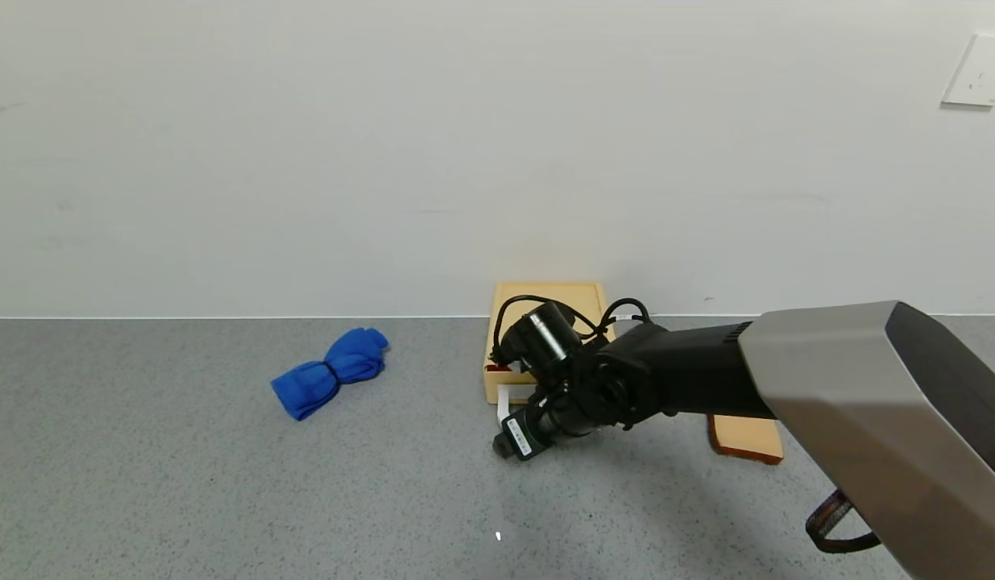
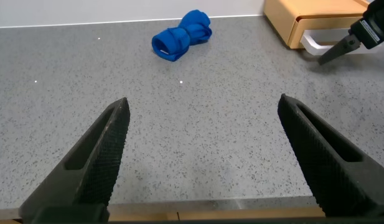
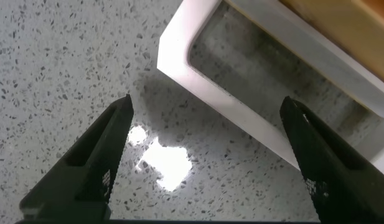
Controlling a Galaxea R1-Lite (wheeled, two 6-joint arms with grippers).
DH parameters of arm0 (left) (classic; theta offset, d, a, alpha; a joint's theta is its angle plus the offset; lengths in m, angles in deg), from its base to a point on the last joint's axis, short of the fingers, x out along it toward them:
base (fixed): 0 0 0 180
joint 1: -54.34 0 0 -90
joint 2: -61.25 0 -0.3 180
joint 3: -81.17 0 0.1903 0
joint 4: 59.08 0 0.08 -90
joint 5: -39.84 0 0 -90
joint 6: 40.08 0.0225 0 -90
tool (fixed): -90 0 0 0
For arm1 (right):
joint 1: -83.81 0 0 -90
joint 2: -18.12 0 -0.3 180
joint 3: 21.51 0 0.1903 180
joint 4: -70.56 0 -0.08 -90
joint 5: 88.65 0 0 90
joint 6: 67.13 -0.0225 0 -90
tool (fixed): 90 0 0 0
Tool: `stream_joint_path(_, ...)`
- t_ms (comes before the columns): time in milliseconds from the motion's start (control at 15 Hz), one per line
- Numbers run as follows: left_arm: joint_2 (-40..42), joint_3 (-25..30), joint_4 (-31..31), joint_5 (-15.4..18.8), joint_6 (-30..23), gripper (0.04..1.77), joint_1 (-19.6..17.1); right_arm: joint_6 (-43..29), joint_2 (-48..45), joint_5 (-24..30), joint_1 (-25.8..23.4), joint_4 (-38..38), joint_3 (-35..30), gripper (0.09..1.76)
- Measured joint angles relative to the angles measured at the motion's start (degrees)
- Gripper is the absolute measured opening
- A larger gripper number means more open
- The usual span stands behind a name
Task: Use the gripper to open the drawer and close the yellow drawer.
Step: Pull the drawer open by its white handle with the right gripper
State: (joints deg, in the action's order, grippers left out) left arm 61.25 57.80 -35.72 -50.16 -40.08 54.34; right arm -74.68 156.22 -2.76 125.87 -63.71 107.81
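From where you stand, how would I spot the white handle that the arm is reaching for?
Find the yellow-tan box against the wall at the back of the grey counter. At its near edge a white loop handle lies flat, just beyond the right hand. It is the only white thing there.

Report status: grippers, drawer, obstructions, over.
Right gripper open, hovering at the white handle, not gripping. Left gripper open, parked over bare counter. Yellow drawer looks shut. Blue cloth and toast slice off to the sides.
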Motion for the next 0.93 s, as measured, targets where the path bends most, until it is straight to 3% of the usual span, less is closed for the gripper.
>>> stream_joint_path(933,0.0,0.0,0.0,0.0,0.0,1.72,0.0,-13.2,-2.79,0.09,5.1,8.78,-2.4,1.71)
